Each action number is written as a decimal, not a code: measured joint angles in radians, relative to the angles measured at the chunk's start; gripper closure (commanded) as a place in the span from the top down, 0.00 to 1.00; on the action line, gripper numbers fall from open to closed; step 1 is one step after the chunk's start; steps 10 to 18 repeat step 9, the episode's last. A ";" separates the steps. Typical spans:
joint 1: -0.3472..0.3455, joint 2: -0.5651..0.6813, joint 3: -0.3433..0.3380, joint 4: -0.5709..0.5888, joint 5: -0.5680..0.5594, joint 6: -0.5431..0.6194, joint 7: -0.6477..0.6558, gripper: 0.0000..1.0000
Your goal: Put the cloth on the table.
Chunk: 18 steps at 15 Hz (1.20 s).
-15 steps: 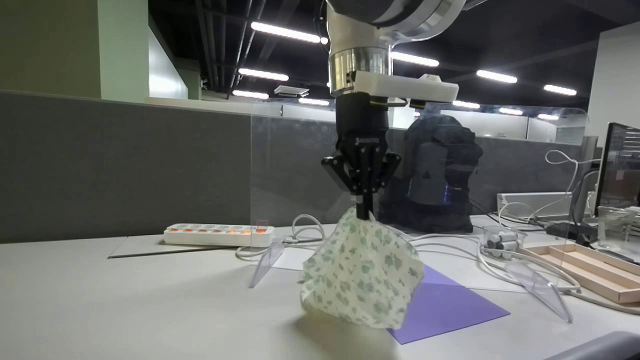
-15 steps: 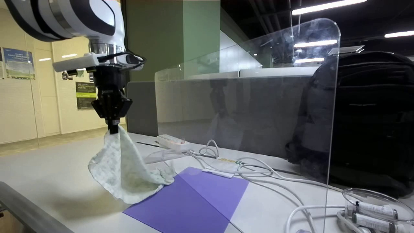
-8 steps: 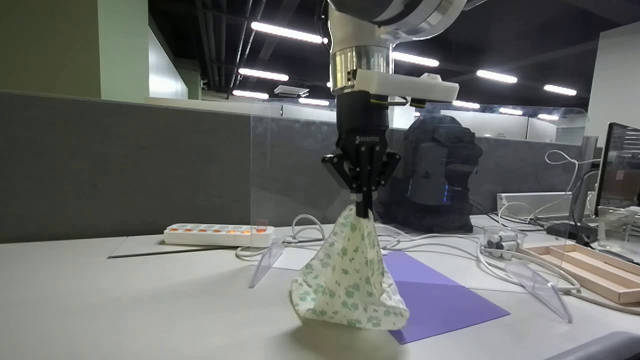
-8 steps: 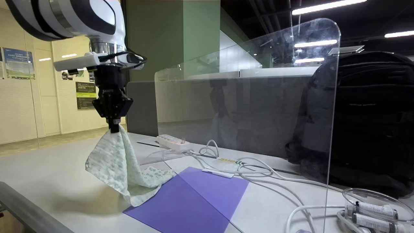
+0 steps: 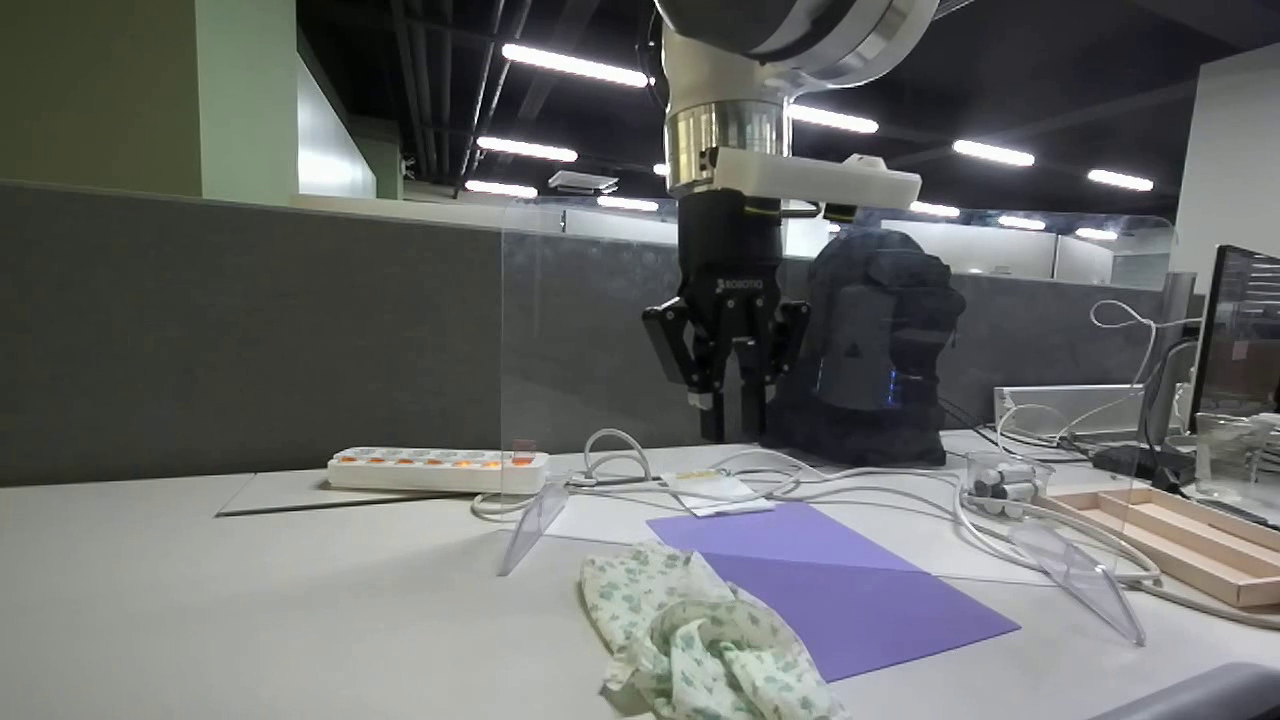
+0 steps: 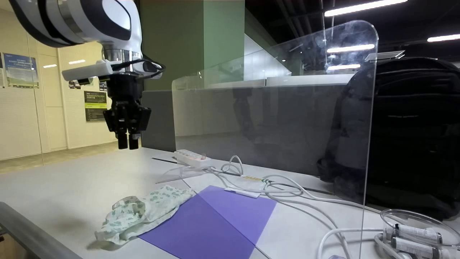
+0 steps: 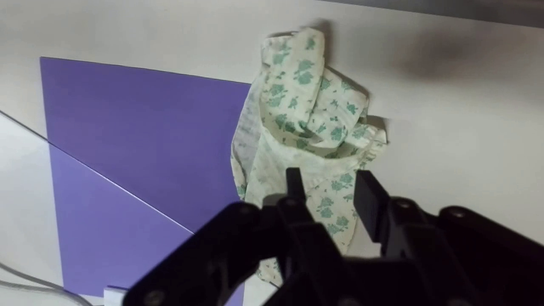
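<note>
The cloth, pale cream-green with green flower speckles, lies crumpled and folded over itself on the grey-white table (image 5: 300, 620). It shows in both exterior views (image 5: 640, 590) (image 6: 154, 207) and in the wrist view (image 7: 293, 161). One side of it overlaps the edge of the purple sheet. My gripper (image 5: 733, 425) is open and empty, well above the table and apart from the cloth. It also shows in an exterior view (image 6: 128, 144). In the wrist view the parted fingers (image 7: 329, 178) stand in front of the cloth and hide part of its lower end.
The purple sheet (image 5: 860, 600) lies flat beside the cloth. A clear upright panel (image 6: 273, 118) stands on the table. Behind are a white power strip (image 5: 435, 472), loose white cables, and a black backpack (image 5: 870, 350). A wooden tray (image 5: 1180, 545) and a cup of small bottles (image 6: 413, 237) stand nearby.
The gripper was shut on the cloth's top and held it up. Its fingers have opened, and the cloth has dropped into a crumpled heap on the table. The arm has hardly moved.
</note>
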<state>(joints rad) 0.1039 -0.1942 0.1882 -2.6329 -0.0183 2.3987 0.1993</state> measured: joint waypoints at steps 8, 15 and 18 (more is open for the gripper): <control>-0.022 0.000 -0.005 0.000 -0.023 0.033 0.049 1.00; -0.024 0.000 -0.005 0.000 -0.025 0.035 0.058 1.00; -0.024 0.000 -0.005 0.000 -0.025 0.035 0.058 1.00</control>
